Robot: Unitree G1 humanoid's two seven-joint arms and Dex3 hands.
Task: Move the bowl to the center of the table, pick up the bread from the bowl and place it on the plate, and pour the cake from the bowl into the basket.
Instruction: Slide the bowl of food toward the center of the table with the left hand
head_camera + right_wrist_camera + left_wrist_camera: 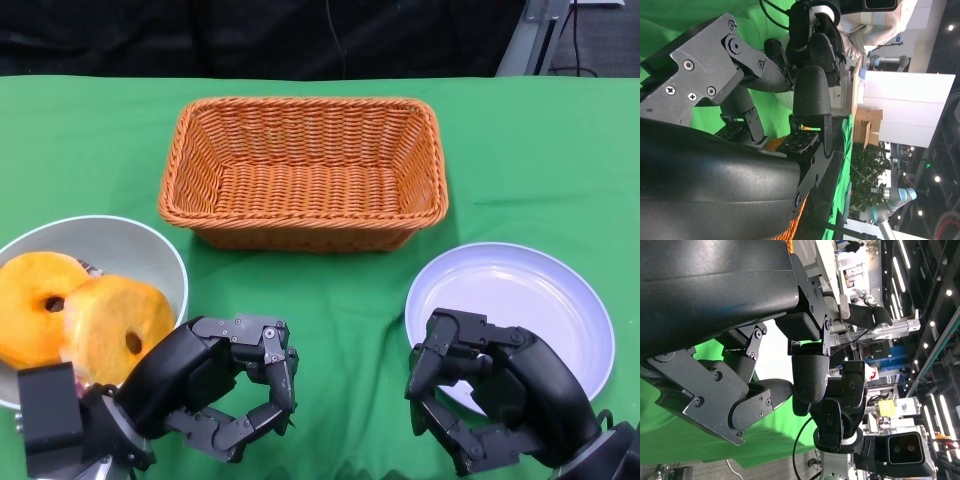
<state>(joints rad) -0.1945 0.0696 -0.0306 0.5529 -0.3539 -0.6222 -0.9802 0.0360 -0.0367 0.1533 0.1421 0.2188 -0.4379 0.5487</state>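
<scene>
Woven wicker basket (303, 170), glossy smooth plate (520, 300), matt green cloth (90, 150) over the table.

Basket (303, 172) behind centre, bowl (150, 250) front left, plate (540, 290) front right

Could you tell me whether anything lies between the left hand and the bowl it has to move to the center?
Nothing visible does. The left hand sits just right of the bowl, with only green cloth between them. The stretch toward the table's center, between bowl and plate, also looks bare.
</scene>
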